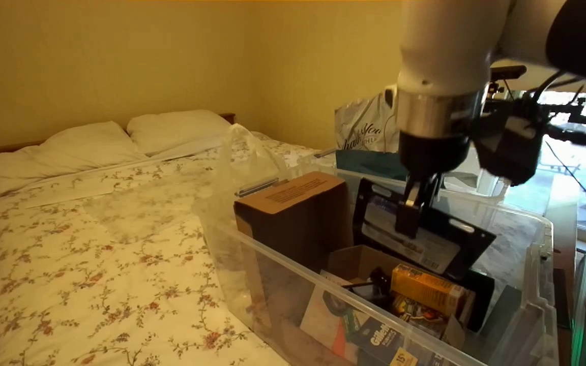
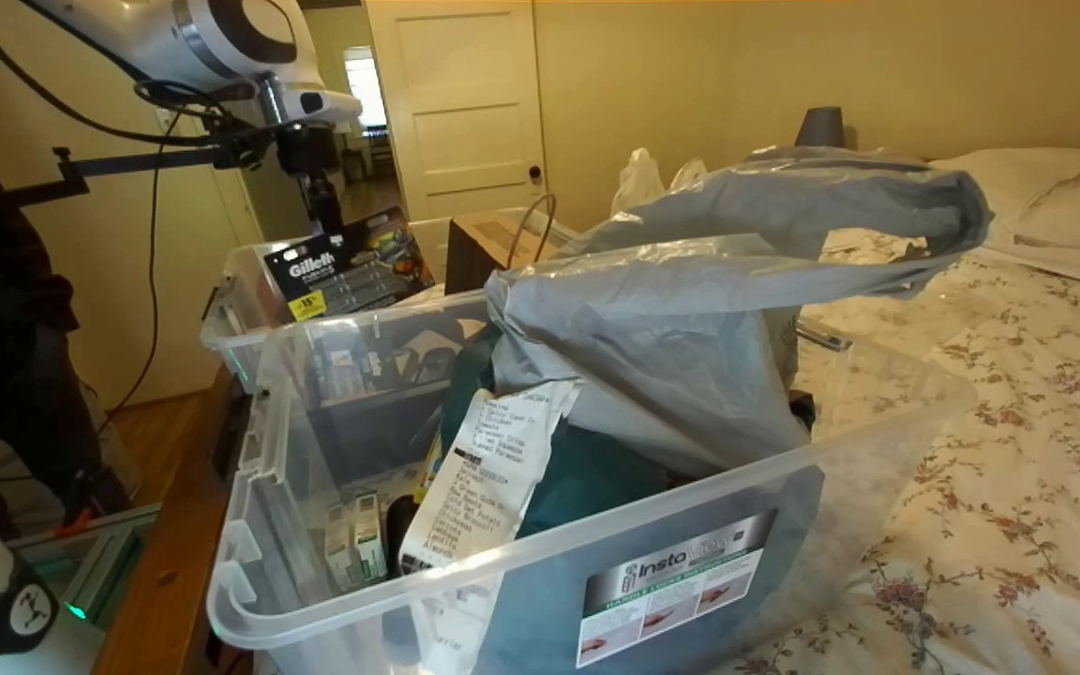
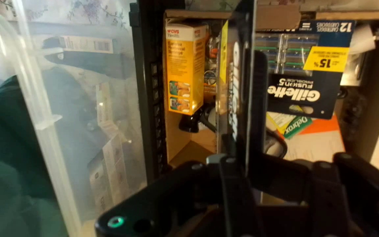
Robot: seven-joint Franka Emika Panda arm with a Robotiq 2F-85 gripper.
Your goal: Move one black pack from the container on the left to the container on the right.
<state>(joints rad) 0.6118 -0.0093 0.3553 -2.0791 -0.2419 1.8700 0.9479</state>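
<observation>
My gripper (image 1: 409,223) is shut on a black Gillette pack (image 1: 440,249) and holds it tilted, partly above the rim of a clear plastic container (image 1: 293,264). In an exterior view, the pack's printed front (image 2: 352,272) shows under the gripper (image 2: 322,220), over the far container (image 2: 238,333). In the wrist view the pack (image 3: 234,82) is edge-on between the fingers (image 3: 247,131). Another dark blue Gillette pack (image 3: 303,89) lies in the same container. A second clear container (image 2: 390,586) stands beside it, nearer in that exterior view.
A tall brown box (image 1: 298,203) and a yellow CVS box (image 3: 184,65) stand in the container under the gripper. A grey plastic bag (image 2: 652,337), teal bag (image 2: 587,478) and long receipt (image 2: 488,469) fill the second container. A bed (image 1: 120,264) lies alongside.
</observation>
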